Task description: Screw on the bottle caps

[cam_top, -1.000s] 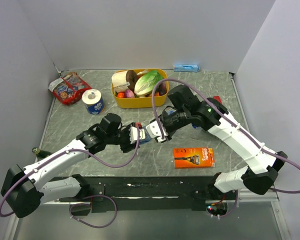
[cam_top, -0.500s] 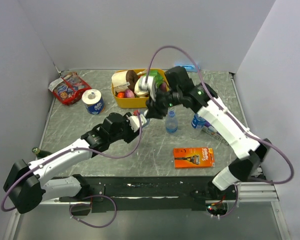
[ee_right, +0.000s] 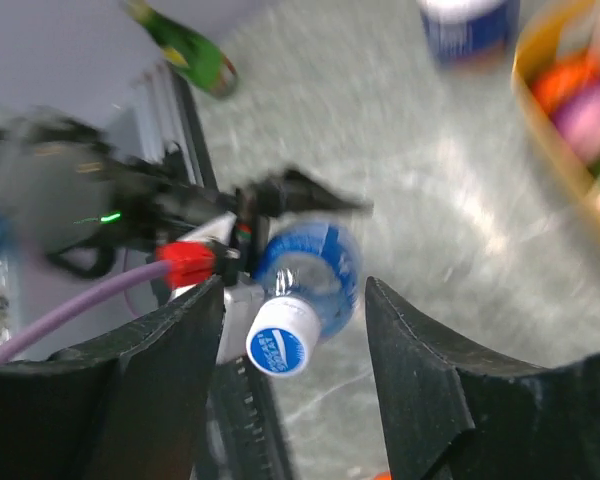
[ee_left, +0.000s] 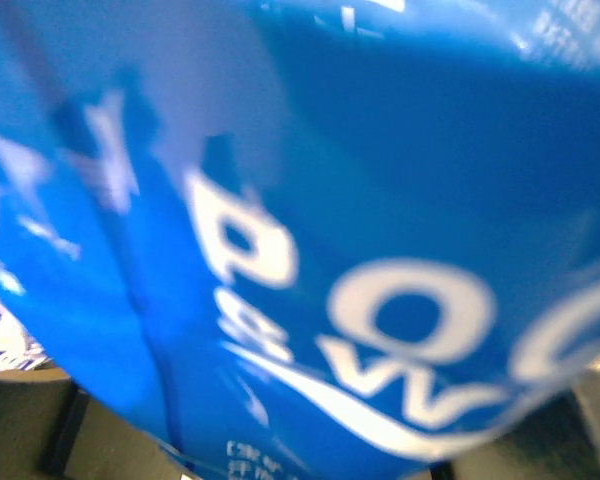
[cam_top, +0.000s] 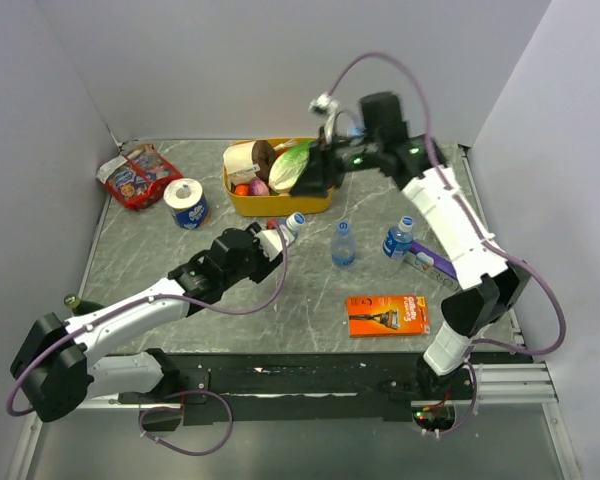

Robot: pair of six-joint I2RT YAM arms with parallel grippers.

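Note:
My left gripper [cam_top: 272,243] is shut on a clear bottle [cam_top: 289,228] with a blue label, held tilted above the table. In the left wrist view that blue label [ee_left: 310,250] fills the frame and hides the fingers. A blue and white cap [ee_right: 283,335] sits on the held bottle's neck, also visible from above as the cap [cam_top: 296,219]. My right gripper [ee_right: 292,290] is open, high above the bottle with the cap between its fingers' lines but well below them. From the top view the right gripper [cam_top: 316,178] hangs by the yellow bin. Two more capped bottles [cam_top: 343,243] [cam_top: 398,238] stand upright.
A yellow bin [cam_top: 280,206] of food sits at the back centre. A toilet roll [cam_top: 187,203] and a snack pack [cam_top: 135,176] lie at the back left. An orange razor pack [cam_top: 387,313] lies front right, a purple box [cam_top: 432,266] right, a green glass bottle [cam_top: 75,302] far left.
My right arm has lifted off the held bottle, swung up and back toward the bin, and its jaws have opened. The left gripper keeps the bottle, shifted slightly back.

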